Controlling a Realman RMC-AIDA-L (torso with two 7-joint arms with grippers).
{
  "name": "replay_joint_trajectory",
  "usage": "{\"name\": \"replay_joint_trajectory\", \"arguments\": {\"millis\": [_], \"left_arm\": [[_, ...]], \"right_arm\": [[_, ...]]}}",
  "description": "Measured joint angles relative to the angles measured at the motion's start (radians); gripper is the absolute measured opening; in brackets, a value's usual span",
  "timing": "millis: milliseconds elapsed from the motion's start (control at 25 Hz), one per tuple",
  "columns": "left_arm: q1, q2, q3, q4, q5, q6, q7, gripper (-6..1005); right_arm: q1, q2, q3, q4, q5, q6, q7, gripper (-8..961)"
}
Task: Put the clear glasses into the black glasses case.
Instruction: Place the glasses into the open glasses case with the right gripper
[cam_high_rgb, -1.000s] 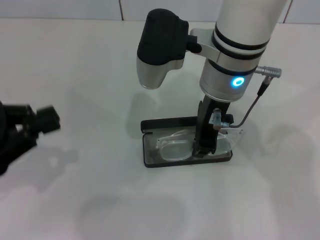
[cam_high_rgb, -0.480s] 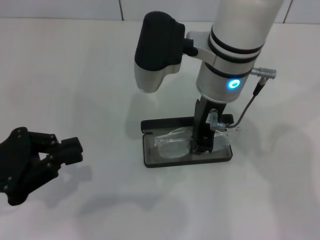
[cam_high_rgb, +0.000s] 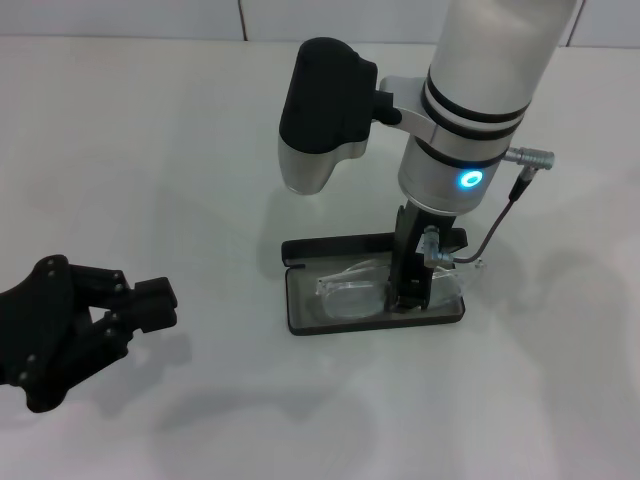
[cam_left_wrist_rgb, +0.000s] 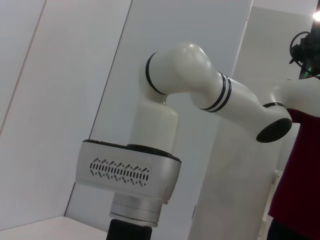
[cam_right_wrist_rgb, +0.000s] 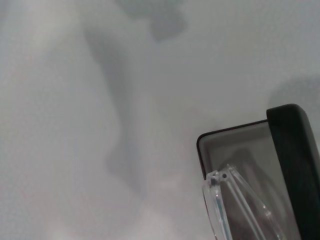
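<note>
**Clear glasses lowered into the open case**

From the head view, the right end effector (cam_high_rgb: 408, 292) points straight down into the black glasses case (cam_high_rgb: 372, 322), which lies open on the white table (cam_high_rgb: 150, 150) with its lid standing along the far edge. Its fingers are clenched on the clear glasses (cam_high_rgb: 350, 290) near their middle; one lens lies over the grey lining on the left side of the case, while the other end of the frame pokes out past the case's right edge beside a grey cable (cam_high_rgb: 497, 225). The arm's white body and black camera housing (cam_high_rgb: 322, 105) block the table just behind the case.

The right wrist view adds a close look the head camera lacks: a rounded corner of the case (cam_right_wrist_rgb: 240, 165), its dark rim, and a hinge end of the glasses (cam_right_wrist_rgb: 222, 187) above the lining.

The left end effector (cam_high_rgb: 130, 305) hovers high over the table, well apart from the case, fingers nearly shut. The left wrist view shows neither object, only a white arm (cam_left_wrist_rgb: 200, 95) against wall panels.
</note>
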Motion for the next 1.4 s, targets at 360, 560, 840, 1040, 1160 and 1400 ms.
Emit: {"name": "replay_joint_trajectory", "arguments": {"millis": [360, 560, 840, 1040, 1160, 1400], "left_arm": [[0.005, -0.003, 0.0, -0.002, 0.0, 0.0, 0.003, 89], [0.008, -0.008, 0.0, -0.002, 0.0, 0.0, 0.003, 89], [0.009, -0.012, 0.0, -0.002, 0.001, 0.0, 0.003, 89], [0.011, -0.013, 0.0, -0.002, 0.002, 0.0, 0.003, 89], [0.013, -0.014, 0.0, -0.002, 0.002, 0.0, 0.003, 89], [0.013, -0.014, 0.0, -0.003, 0.002, 0.0, 0.003, 89]], "right_arm": [[-0.011, 0.0, -0.025, 0.002, 0.001, 0.035, -0.003, 121], [-0.013, 0.0, -0.039, 0.002, 0.011, 0.041, -0.017, 122], [-0.019, 0.0, -0.039, 0.002, 0.012, 0.054, -0.018, 122], [-0.02, 0.0, -0.039, 0.002, 0.012, 0.056, -0.019, 122], [-0.023, 0.0, -0.039, 0.002, 0.012, 0.057, -0.019, 122], [-0.023, 0.0, -0.039, 0.002, 0.012, 0.057, -0.019, 122]]}}
